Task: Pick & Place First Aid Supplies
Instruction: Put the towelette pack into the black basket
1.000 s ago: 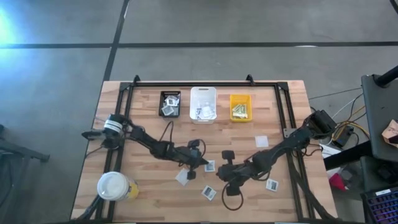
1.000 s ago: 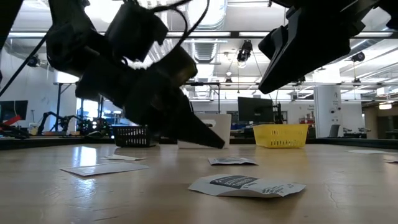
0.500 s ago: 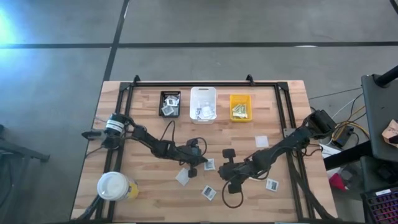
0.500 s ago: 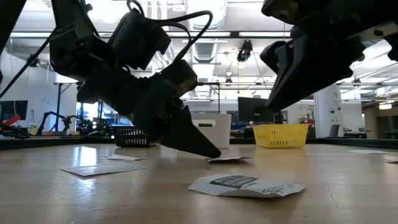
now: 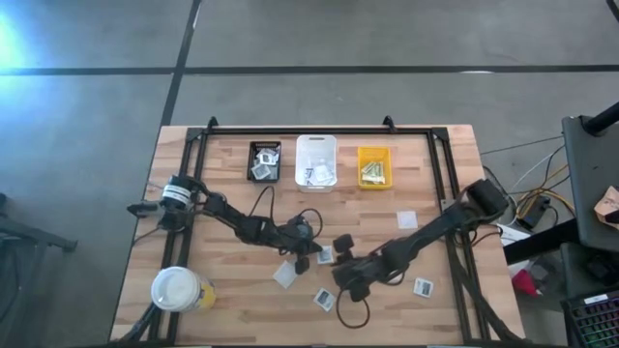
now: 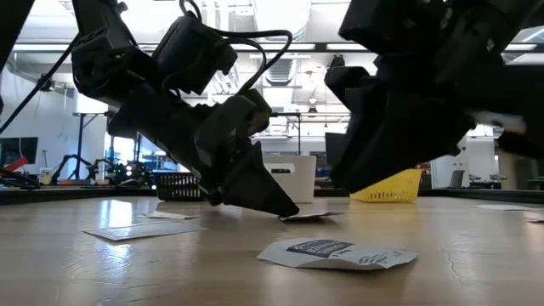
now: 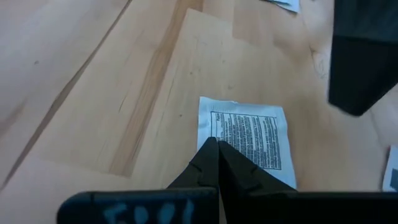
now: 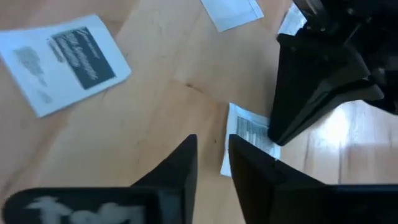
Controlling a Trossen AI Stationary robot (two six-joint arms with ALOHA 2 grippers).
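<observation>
The left gripper (image 7: 214, 144), jaws clenched, pressed the near edge of a white packet (image 7: 255, 140); the right gripper (image 8: 211, 155), jaws slightly parted, hovered just beside that packet.

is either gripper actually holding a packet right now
No. The left gripper, shut, presses its tips on a white packet; the right gripper hovers open nearby.

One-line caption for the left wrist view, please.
Left gripper, fingers shut, tip resting on a white printed packet lying flat on the wooden table.
</observation>
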